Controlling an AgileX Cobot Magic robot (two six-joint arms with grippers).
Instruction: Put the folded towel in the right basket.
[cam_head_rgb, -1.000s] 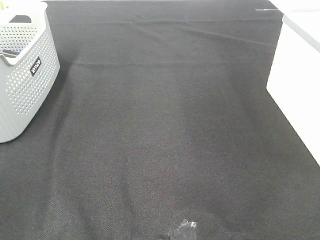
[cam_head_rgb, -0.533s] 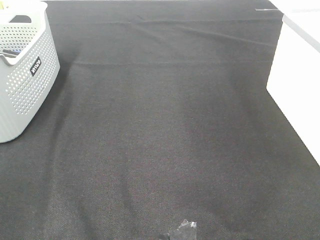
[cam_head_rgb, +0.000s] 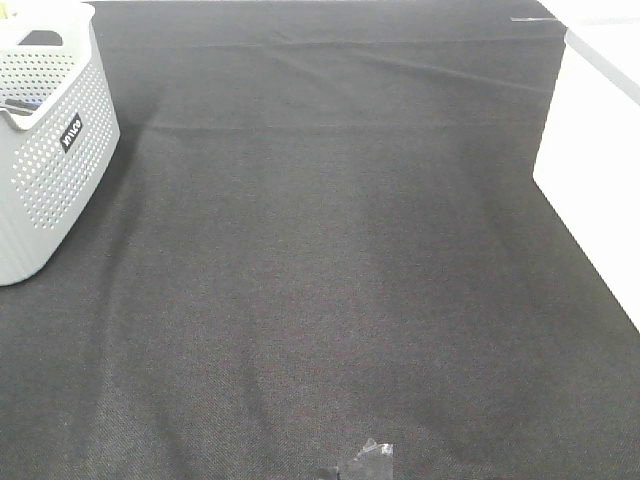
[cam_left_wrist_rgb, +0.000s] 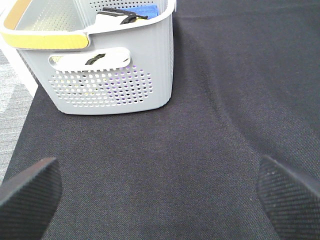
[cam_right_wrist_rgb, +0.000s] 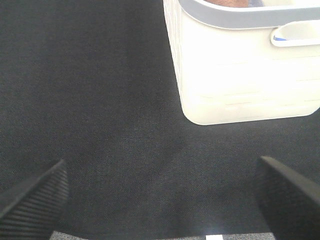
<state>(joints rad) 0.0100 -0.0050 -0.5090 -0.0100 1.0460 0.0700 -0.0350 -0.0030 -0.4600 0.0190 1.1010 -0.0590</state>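
Towel: no folded towel lies on the black cloth (cam_head_rgb: 330, 260) in any view. Something brownish and blue shows over the rim of the white basket (cam_right_wrist_rgb: 245, 65) in the right wrist view, too cropped to identify; it may be the towel, in which case the task looks finished.

Baskets: the white one stands at the right edge of the cloth, just ahead of the right gripper (cam_right_wrist_rgb: 160, 197). The grey basket (cam_head_rgb: 45, 140) stands at the far left, ahead of the left gripper (cam_left_wrist_rgb: 160, 192), and holds blue and black items.

Grippers: both have their fingers spread wide with only cloth between them, holding nothing. Each sits low and drawn back near the front edge, facing its own basket. The right arm is plainly the nearer one to the target basket.

Foreground: a small dark part (cam_head_rgb: 365, 462) of the rig shows at the overhead view's lower edge.
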